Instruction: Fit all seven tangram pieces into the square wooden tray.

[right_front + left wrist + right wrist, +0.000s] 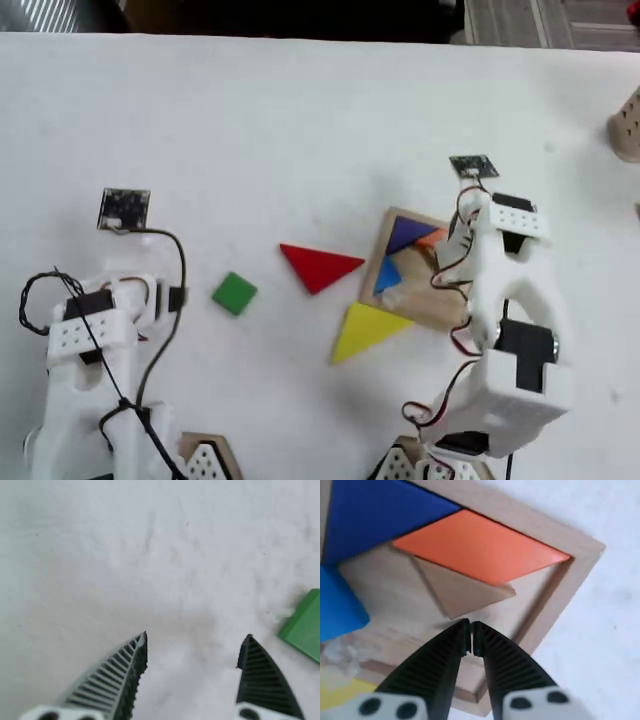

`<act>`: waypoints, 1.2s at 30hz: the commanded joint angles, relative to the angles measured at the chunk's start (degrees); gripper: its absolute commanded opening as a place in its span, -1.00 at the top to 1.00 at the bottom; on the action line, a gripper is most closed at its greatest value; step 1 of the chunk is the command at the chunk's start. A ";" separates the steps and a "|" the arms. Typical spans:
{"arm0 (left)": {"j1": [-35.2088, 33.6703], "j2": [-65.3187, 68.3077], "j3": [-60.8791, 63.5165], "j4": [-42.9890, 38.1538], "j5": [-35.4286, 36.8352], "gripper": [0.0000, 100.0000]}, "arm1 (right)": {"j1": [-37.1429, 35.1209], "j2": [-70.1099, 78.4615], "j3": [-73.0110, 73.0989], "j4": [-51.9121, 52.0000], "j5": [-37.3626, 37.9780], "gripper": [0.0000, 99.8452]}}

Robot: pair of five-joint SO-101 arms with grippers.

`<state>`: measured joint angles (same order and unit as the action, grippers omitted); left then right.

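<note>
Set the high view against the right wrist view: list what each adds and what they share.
High view adds: the red triangle and the green square, loose on the table. Right wrist view adds: the right gripper, shut above the tray, and a wooden triangle lying in it next to the orange piece. Shared: the tray, the orange piece, the dark blue piece and the light blue piece in it, and the yellow triangle beside it.

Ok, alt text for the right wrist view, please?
The right hand, closed, hangs over the wooden tray, tips by a pale wooden triangle. Beside that lie an orange parallelogram, a dark blue piece and a lighter blue piece.
</note>
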<state>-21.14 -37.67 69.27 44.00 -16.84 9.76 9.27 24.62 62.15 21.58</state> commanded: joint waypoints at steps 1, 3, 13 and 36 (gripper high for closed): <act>-0.48 0.22 -2.37 -1.32 0.09 0.42 | -0.31 0.84 -3.87 -1.01 0.79 0.96; -0.48 0.22 -2.37 -1.32 0.09 0.42 | -0.66 0.92 -4.84 -0.92 0.53 0.96; -0.40 0.22 -2.37 -1.41 0.09 0.42 | -3.56 0.48 -5.71 -0.75 0.26 0.96; -3.74 0.22 -3.16 -0.97 0.62 0.42 | -33.01 -21.32 -5.71 14.37 -4.22 0.96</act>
<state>-21.67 -37.67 69.27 44.00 -16.84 -12.75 -9.71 21.27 78.07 18.07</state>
